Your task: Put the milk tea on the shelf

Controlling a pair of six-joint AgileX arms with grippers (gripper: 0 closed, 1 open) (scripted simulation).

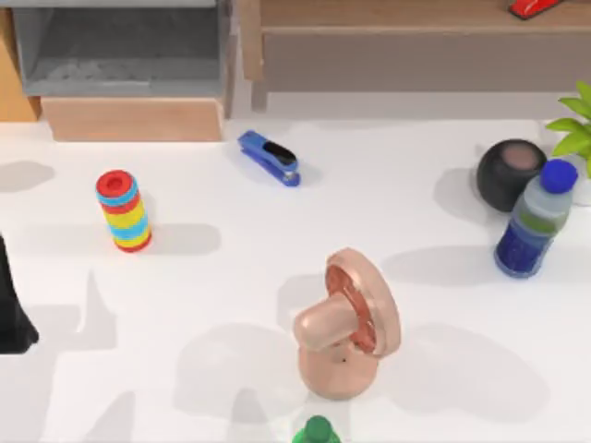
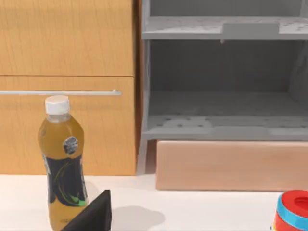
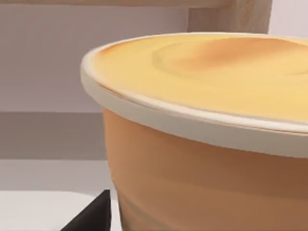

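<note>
The milk tea [image 3: 202,120], an orange cup with a cream rim and a flat orange lid, stands very close in the right wrist view. A dark part of my right gripper [image 3: 91,216] sits beside its lower wall. Behind the cup are a wooden post [image 3: 228,14] and a pale wall. In the top view the shelf [image 1: 416,14] runs along the back right, a light-brown board with a grey-brown panel [image 1: 416,60] below it. My left gripper [image 1: 11,318] is parked at the table's left edge.
On the table are a striped cylinder [image 1: 123,210], a blue stapler [image 1: 270,157], a pink fan [image 1: 349,323], a black ball [image 1: 510,173], a blue bottle [image 1: 536,221] and a green cap [image 1: 317,430]. A red object [image 1: 536,7] lies on the shelf. A yellow drink bottle [image 2: 65,163] stands near the left gripper.
</note>
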